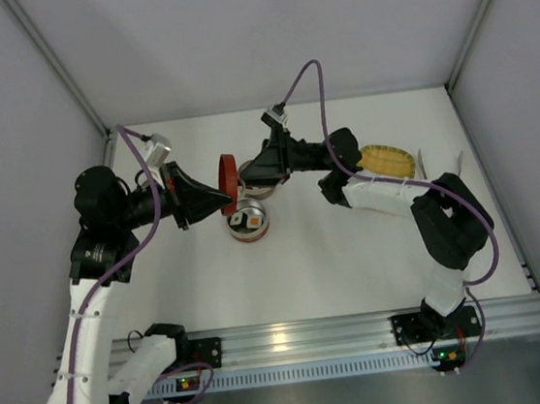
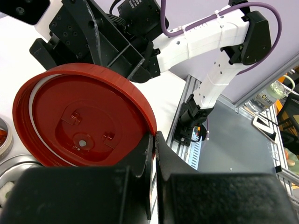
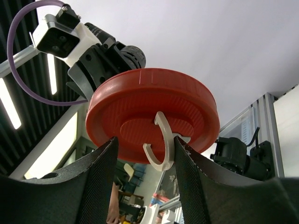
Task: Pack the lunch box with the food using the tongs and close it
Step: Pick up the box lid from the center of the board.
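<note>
My left gripper (image 2: 154, 136) is shut on the rim of the red round lid (image 2: 84, 119), holding it on edge above the table (image 1: 354, 251). In the top view the lid (image 1: 229, 175) stands between my left gripper (image 1: 227, 201) and my right gripper (image 1: 247, 173). My right gripper (image 3: 145, 145) is open around the lid's pale ring handle (image 3: 164, 140), and the right finger touches the ring. The round metal lunch box (image 1: 251, 231) sits below the lid with food (image 1: 249, 219) inside. The tongs (image 1: 420, 163) show as pale slim strips beside the yellow tray, partly hidden by my right arm.
A yellow woven tray (image 1: 387, 159) lies at the back right. A second metal bowl (image 1: 255, 193) sits just behind the lunch box, under my right gripper. White walls close the back and sides. The aluminium rail (image 1: 295, 336) with the arm bases runs along the near edge.
</note>
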You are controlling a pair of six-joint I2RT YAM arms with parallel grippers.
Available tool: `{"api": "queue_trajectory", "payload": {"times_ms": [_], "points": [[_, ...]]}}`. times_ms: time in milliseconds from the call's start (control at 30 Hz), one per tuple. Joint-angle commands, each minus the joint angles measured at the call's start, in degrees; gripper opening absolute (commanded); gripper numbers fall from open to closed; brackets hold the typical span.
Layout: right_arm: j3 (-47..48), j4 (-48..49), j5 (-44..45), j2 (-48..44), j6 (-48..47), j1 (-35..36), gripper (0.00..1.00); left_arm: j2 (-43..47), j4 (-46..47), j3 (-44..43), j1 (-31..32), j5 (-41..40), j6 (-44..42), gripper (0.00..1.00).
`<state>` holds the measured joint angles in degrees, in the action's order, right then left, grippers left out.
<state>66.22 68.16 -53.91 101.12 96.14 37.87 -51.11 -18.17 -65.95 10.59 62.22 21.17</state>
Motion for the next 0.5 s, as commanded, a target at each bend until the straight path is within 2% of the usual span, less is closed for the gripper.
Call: {"api": "queue_trajectory", "payload": {"times_ms": [0,267,467], "points": [[2.78,4.09,0.03,1.09,-0.60,1.33,0.50,1.10,3.32,0.12,0.22,1.68,0.63,0.00],[3.30,-0.30,-0.84,1.80,-2.97,2.74,0.41,1.10,3.50,0.12,0.22,2.03,0.54,0.00],[4.18,-2.95,-1.46,2.06,-4.38,2.74,0.20,1.63,3.06,0.56,0.22,2.82,0.54,0.00]]}}
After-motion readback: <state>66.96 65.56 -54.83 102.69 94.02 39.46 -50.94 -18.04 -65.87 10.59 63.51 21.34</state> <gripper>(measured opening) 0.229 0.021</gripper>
